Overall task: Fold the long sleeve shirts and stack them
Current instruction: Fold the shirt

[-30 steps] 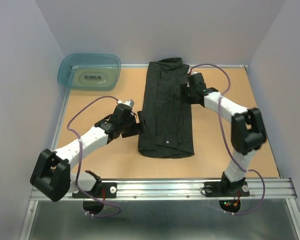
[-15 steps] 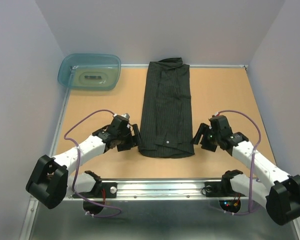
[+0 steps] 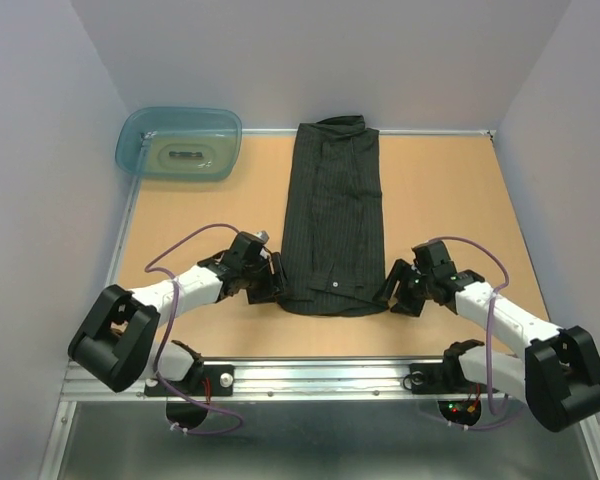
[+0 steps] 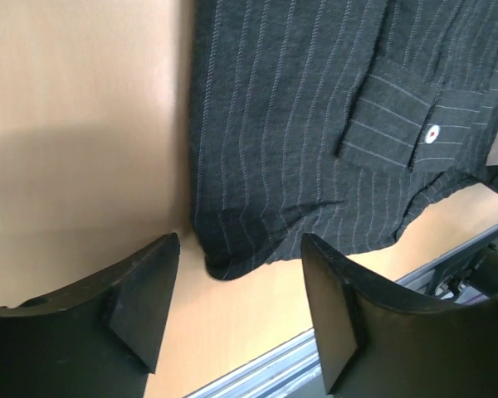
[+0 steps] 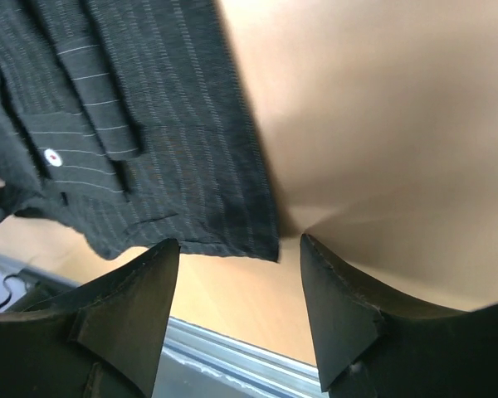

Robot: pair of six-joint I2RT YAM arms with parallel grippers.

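Between each arm's fingers point(image 4: 141, 298), shirt corner point(image 4: 224, 253).

The left white-and-black jointed arm point(image 3: 170, 292) stretches low toward 2 o'clock, its left black two-finger gripper point(image 3: 275, 280) spread wide. The right white-and-black jointed arm point(image 3: 500, 315) reaches low toward 10 o'clock, its right black two-finger gripper point(image 3: 392, 290) equally spread.
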